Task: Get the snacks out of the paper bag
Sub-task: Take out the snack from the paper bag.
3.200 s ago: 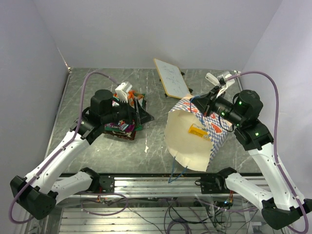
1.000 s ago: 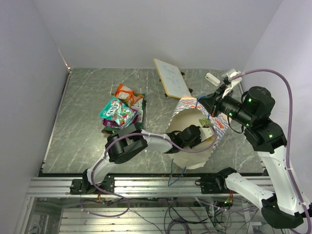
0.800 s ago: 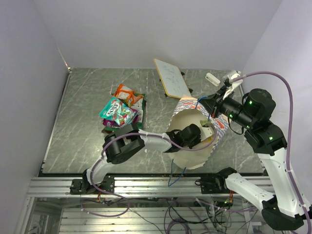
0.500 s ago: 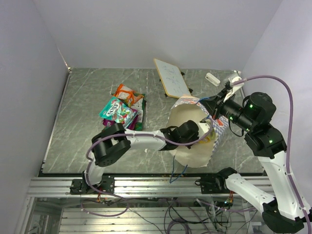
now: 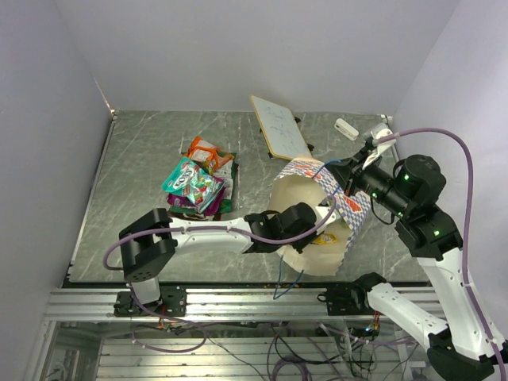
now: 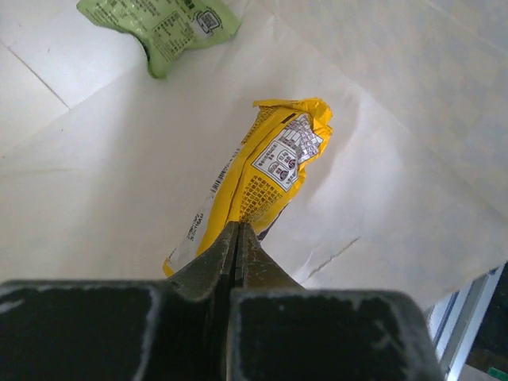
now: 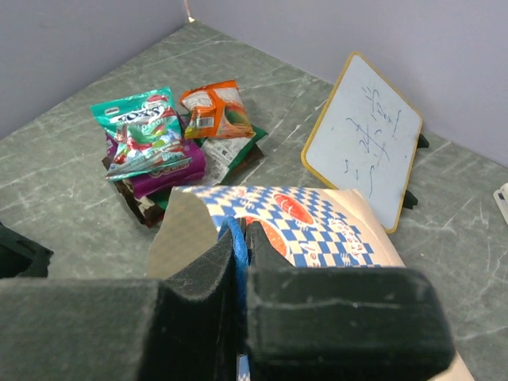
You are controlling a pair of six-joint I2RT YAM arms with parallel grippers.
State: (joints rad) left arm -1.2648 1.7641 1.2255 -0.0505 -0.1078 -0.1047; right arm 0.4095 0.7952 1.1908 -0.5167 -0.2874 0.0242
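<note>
The paper bag (image 5: 353, 208), blue-and-white checkered with a cream inside, lies on its side with its mouth toward the arms. My left gripper (image 5: 320, 228) reaches into that mouth and is shut on a yellow snack packet (image 6: 270, 167), pinching its near end between the fingertips (image 6: 252, 246). A green packet (image 6: 163, 24) lies deeper in the bag. My right gripper (image 7: 240, 238) is shut on the bag's blue cord handle (image 7: 236, 234) and holds the upper wall (image 7: 317, 226) up. Several snacks (image 5: 198, 178) lie piled on the table left of the bag.
A white board with a yellow frame (image 5: 279, 127) leans behind the bag. A small white object (image 5: 346, 128) lies at the back right. The table's metal front rail (image 5: 238, 298) runs along the near edge.
My left gripper has shut on the yellow packet inside the bag. The left arm has reached down into the bag. The right gripper still holds the handle.
</note>
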